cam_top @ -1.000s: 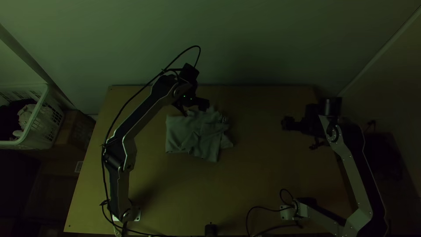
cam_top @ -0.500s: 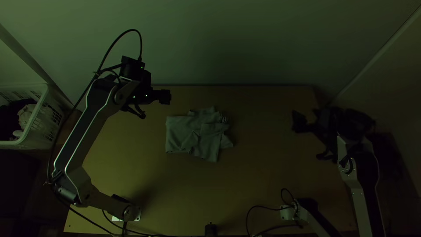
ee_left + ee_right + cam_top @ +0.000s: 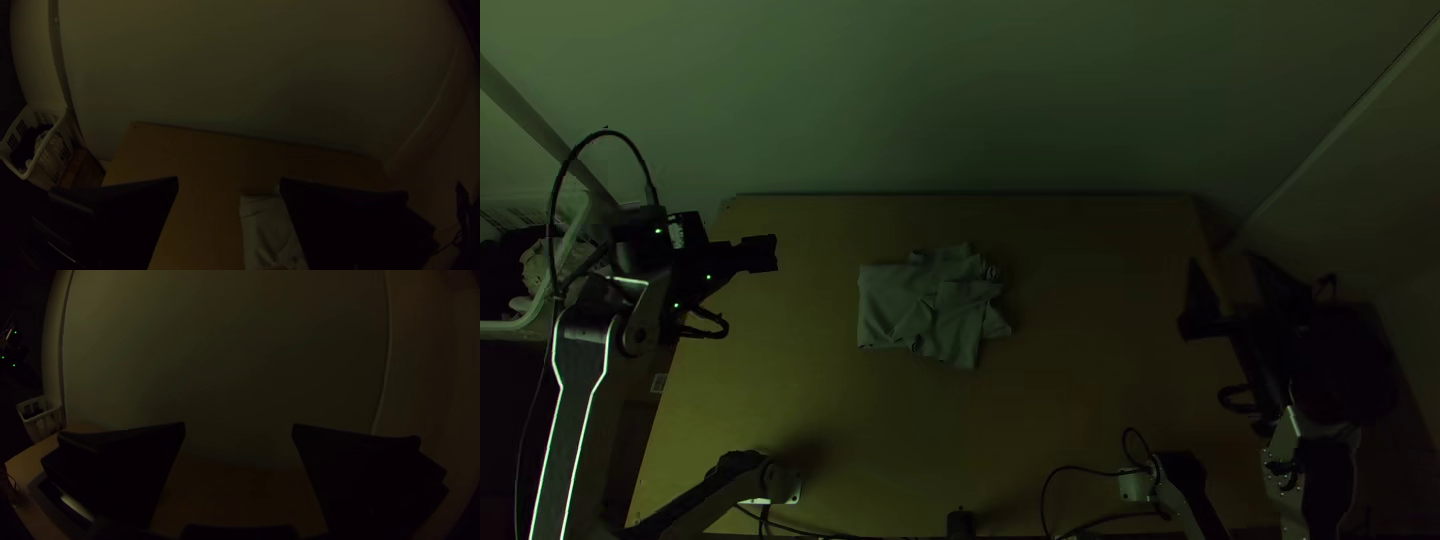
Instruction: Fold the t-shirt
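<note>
The grey-green t-shirt (image 3: 920,305) lies in the middle of the table as a compact folded bundle, its right side rumpled with loose edges. My left gripper (image 3: 755,254) is over the table's left edge, well apart from the shirt. In the left wrist view the left gripper (image 3: 229,182) stands open, and part of the t-shirt (image 3: 267,230) is seen beyond its fingers. Over the table's right edge is my right gripper (image 3: 1232,285), far from the cloth. The right wrist view has the right gripper (image 3: 239,427) open with nothing between its fingers.
A white basket (image 3: 60,120) holding dark and pale cloth stands past the table's left side. Bare wood of the table (image 3: 1070,400) surrounds the shirt. A wall runs behind the far edge, and a small black object (image 3: 960,524) sits at the near edge.
My left gripper has moved left, away from the shirt's far edge. The right gripper has moved farther right and now shows its fingers spread. The shirt has kept its place and shape.
</note>
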Robot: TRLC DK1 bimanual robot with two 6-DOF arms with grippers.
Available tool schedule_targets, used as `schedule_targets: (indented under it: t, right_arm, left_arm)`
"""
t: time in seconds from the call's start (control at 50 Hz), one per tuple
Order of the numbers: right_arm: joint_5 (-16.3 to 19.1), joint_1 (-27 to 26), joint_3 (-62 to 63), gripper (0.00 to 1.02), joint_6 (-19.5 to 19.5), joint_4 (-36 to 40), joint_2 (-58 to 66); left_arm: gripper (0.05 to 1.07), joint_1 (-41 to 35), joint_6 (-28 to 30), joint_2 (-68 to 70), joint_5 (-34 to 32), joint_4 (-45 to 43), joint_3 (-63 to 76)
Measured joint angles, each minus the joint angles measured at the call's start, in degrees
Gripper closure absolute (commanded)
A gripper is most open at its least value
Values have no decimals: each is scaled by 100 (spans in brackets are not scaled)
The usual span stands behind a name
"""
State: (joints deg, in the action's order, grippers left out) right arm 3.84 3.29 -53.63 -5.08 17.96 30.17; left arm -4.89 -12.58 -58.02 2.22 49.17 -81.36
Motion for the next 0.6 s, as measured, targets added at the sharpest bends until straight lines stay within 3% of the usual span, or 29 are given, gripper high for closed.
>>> schedule_targets:
  t: [0.6]
  right_arm:
    - [-39, -229, 2046, 4, 203, -2804, -2490]
  left_arm:
    - [9, 1510, 625, 2909, 0, -2461, 3165]
